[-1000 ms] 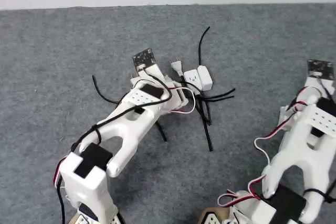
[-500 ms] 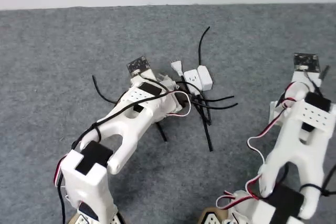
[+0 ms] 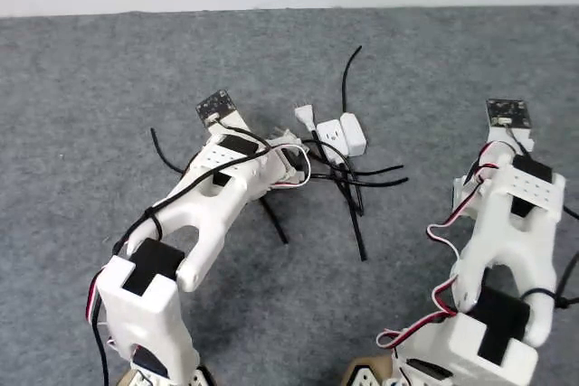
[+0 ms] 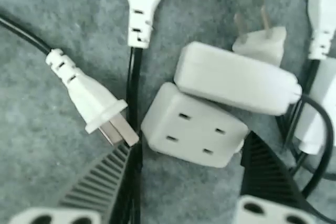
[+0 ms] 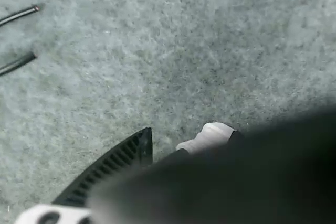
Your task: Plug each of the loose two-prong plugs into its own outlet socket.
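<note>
With the left gripper (image 4: 184, 187) low over the white outlet socket (image 4: 194, 132), fingers (image 4: 100, 182) spread to either side of it, 1 loose 2-prong plug (image 4: 97, 103) just beside the ribbed finger, a 2nd plug (image 4: 260, 38) against the white adapter (image 4: 236, 80) beyond, black cords (image 3: 348, 196) around on grey carpet (image 3: 109, 70); well apart, the right gripper (image 5: 168, 148), grip impossible to tell.

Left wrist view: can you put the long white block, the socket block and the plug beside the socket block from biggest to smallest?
1. long white block and socket block: too alike to rank.
2. plug: slimmer, clearly smallest.
</note>
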You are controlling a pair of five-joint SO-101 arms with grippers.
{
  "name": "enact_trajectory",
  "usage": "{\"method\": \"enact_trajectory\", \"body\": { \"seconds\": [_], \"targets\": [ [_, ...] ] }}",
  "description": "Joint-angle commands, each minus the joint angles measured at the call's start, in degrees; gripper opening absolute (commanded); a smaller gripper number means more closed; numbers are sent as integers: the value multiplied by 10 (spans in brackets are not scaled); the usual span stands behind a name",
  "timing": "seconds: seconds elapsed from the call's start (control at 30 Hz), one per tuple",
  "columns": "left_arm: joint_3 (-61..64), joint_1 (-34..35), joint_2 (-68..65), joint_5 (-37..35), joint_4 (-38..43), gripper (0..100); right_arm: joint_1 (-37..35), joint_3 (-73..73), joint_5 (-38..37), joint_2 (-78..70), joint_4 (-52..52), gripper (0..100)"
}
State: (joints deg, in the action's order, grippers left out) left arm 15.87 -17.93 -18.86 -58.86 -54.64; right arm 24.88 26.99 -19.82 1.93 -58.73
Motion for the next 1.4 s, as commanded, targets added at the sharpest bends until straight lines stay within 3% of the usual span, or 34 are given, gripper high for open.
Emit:
{"method": "enact_trajectory", "body": {
  "seconds": [0.0, 0.13, 0.33, 0.53, 0.67, 0.87, 1.1, 1.37],
  "targets": [
    [-29, 2, 5, -1, 14, 294, -6, -35, 7, 2, 7, 220],
    [-27, -2, 4, 27, 29, 243, -6, -35, 7, 2, 6, 220],
    [-29, -47, 4, 132, 36, 7, -7, -35, 7, 3, 7, 220],
    [-29, -57, 5, 155, 33, 45, -7, -35, -6, 3, 8, 220],
    [-36, -57, 11, 185, 12, 150, -7, -35, -21, 0, 8, 220],
    [-67, -57, 7, 84, -23, 335, -19, -33, -21, -2, 9, 220],
    [-41, -14, -1, 64, 55, 345, -22, -33, -21, -2, 8, 220],
    [-59, -4, -25, 16, 9, 345, -22, -35, -21, 0, 8, 220]
  ]
}}
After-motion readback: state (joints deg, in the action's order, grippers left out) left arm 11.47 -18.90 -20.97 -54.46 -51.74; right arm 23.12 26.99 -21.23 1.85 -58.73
